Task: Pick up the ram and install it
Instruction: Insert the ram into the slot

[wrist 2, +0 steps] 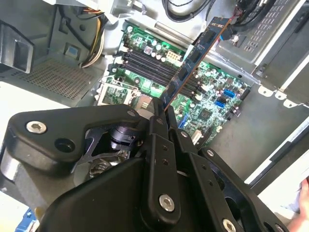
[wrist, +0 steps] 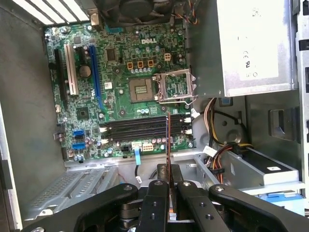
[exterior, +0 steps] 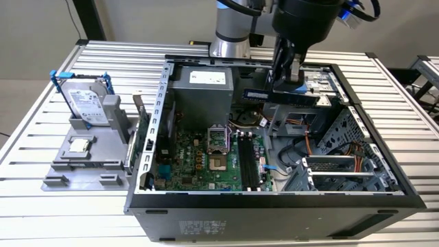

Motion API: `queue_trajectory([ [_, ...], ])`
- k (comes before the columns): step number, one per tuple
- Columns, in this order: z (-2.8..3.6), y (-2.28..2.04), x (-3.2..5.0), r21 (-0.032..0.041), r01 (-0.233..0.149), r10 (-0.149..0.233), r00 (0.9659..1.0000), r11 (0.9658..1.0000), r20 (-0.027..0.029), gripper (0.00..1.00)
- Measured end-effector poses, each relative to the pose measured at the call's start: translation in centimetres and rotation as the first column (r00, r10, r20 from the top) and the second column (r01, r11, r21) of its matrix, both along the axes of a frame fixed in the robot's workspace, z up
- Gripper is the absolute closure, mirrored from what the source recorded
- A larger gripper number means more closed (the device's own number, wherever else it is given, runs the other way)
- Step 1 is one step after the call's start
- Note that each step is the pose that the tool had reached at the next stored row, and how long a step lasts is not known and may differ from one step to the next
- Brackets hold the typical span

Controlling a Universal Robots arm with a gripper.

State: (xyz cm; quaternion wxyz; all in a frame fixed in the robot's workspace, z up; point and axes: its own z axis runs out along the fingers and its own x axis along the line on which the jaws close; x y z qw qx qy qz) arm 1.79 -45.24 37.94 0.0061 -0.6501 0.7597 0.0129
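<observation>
Dark-blue with black chips, the ram [exterior: 282,98] hangs level directly under the gripper [exterior: 288,88], whose two black fingers [wrist: 155,203] are closed on it and pinch its flat faces. It is in the air above the open computer case [exterior: 274,208], touching nothing but the fingers. In the first wrist view the ram shows edge-on as a thin line reaching out from the fingertips. In the second wrist view it slants away from them, its chips and bronze-coloured edge in sight.

Below the gripper, past the ram's far edge, lies the green motherboard [wrist: 120,72]. Its long black memory slots [wrist: 140,128] with white end clips sit straight beneath the stick. The ram's length runs across these slots, not along them, and it is well clear of them. Just beyond the slots from the gripper is the square metal processor socket [wrist: 175,87]. To one side of the fingers, the grey power supply [wrist: 251,43] stands against the case wall with a bundle of coloured wires [wrist: 215,159] beside it.

Well away from the gripper, outside the case on the exterior view's left, a silver hard drive in a blue frame [exterior: 89,105] stands upright in a grey holder [exterior: 86,164]. The holder rests on the slatted metal table [exterior: 31,149].
</observation>
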Motion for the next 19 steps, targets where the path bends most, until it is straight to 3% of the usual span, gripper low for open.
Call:
queue_trajectory([
  [5, 0.0, 0.0, -0.01, 0.0001, 0.07, -0.07, 0.9975, 0.9975, 0.0, 1.0],
  [9, -0.01, 0.0, -0.01, 0.0001, 0.13, -0.13, 0.9915, 0.9915, 0.0, 1.0],
  [14, -0.01, 0.0, -0.01, 0.0001, 0.21, -0.21, 0.9776, 0.9776, 0.0, 1.0],
  [19, 0.0, 0.0, -0.01, -0.0001, 0.282, -0.282, 0.9593, 0.9593, 0.0001, 1.0],
])
